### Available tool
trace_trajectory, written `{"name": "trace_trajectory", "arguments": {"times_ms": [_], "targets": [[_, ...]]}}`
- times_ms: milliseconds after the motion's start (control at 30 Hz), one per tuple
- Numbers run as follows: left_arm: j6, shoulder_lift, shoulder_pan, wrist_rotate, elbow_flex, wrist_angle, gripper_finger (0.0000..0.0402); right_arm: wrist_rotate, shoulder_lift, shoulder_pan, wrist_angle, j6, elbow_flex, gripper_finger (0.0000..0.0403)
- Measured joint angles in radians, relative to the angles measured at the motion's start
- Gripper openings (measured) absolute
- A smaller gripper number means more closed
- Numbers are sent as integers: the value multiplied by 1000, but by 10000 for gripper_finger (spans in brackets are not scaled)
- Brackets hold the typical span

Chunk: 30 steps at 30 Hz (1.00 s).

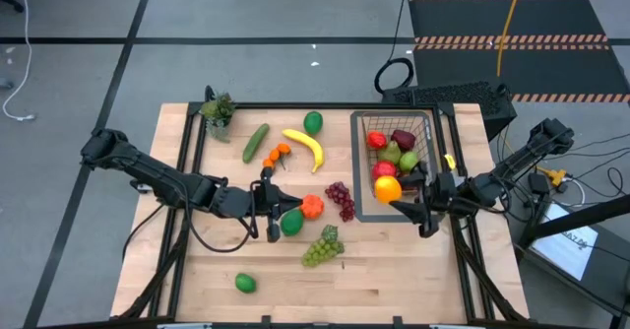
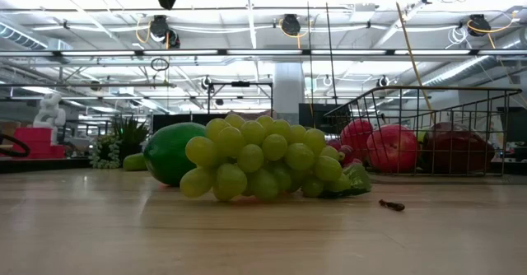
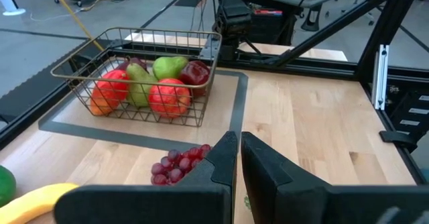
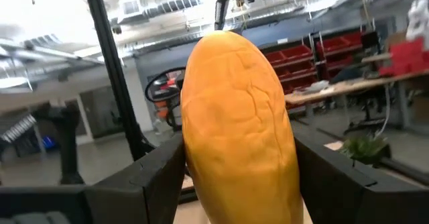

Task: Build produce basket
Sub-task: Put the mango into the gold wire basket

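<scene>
While the basket (image 1: 396, 162) stood on the flat dark tray (image 1: 360, 203) at the table's right side, it held red apples (image 3: 169, 96), a green pear (image 3: 168, 66) and a dark red fruit (image 1: 404, 139). At its near end, the right gripper (image 1: 402, 207) pinched an orange-yellow mango (image 4: 238, 127) between its fingers, well above the basket's rim. Purple grapes (image 1: 341, 199) lay just beside the tray. Farther left lay the banana (image 1: 306, 147), cucumber (image 1: 255, 142), green grapes (image 2: 259, 158) and a lime (image 1: 245, 283). The left gripper (image 1: 274, 204) hovered mid-table beside a small orange fruit (image 1: 312, 207), fingers pressed together, gripping nothing. A potted plant (image 1: 218, 112) stood at the far left corner.
</scene>
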Motion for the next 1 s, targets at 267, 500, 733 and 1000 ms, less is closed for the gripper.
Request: {"name": "trace_trajectory", "arguments": {"times_ms": [267,500,733,1000], "targets": [[-4,0,0,0,0,0,26,0,0,0,-7,157,0,243],[-12,0,0,0,0,0,26,0,0,0,-9,224,0,243],[-12,0,0,0,0,1,26,0,0,0,-46,283,0,243],[-12,0,0,0,0,1,26,0,0,0,-62,241,0,243]]}}
